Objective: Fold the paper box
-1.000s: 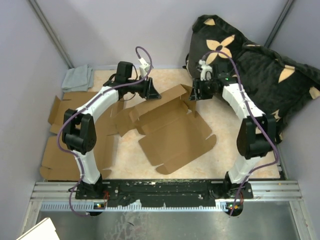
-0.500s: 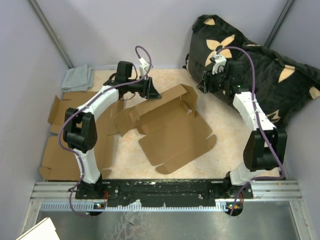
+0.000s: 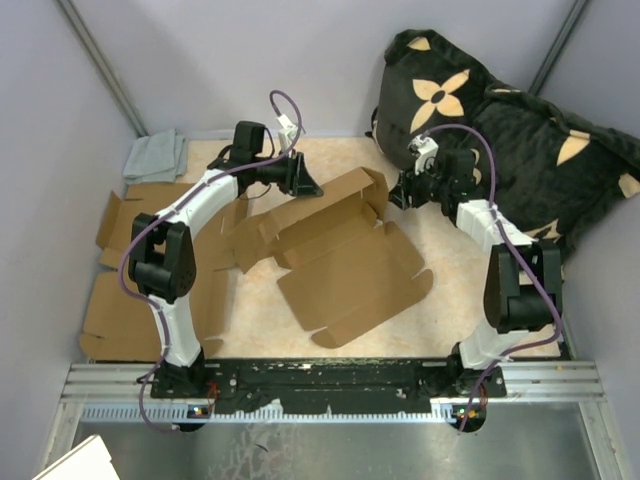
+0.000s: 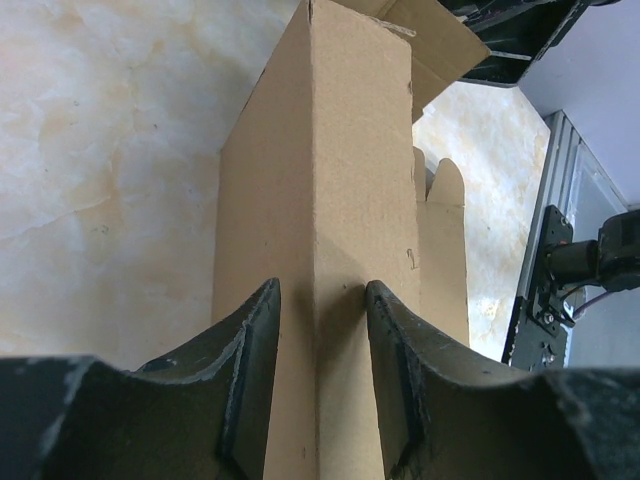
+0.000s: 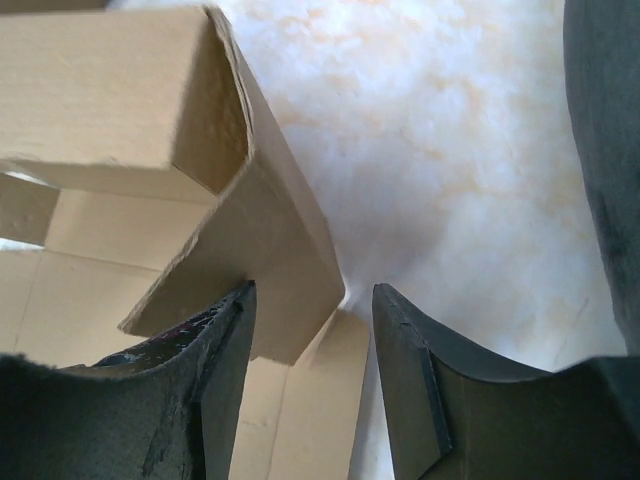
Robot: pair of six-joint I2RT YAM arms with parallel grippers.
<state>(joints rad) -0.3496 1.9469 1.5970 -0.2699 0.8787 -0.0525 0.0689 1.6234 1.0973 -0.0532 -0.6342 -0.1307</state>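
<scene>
A brown cardboard box (image 3: 345,265) lies mostly unfolded on the table, its back wall raised. My left gripper (image 3: 307,186) is near the middle of that wall. In the left wrist view the gripper (image 4: 320,300) is part open across the raised wall (image 4: 340,150), a finger on each face. My right gripper (image 3: 396,194) is at the box's back right corner. In the right wrist view it (image 5: 313,288) is open, and the raised corner flap (image 5: 270,250) lies against the left finger, with the right finger apart from it.
A black cushion with tan flowers (image 3: 520,130) fills the back right, just behind my right arm. A grey cloth (image 3: 155,155) lies at the back left. Flat cardboard sheets (image 3: 120,290) lie along the left. A metal rail (image 3: 330,385) runs along the near edge.
My right gripper pulled back toward the cushion, then came down again to the box's back right corner flap. The left arm has held still on the wall.
</scene>
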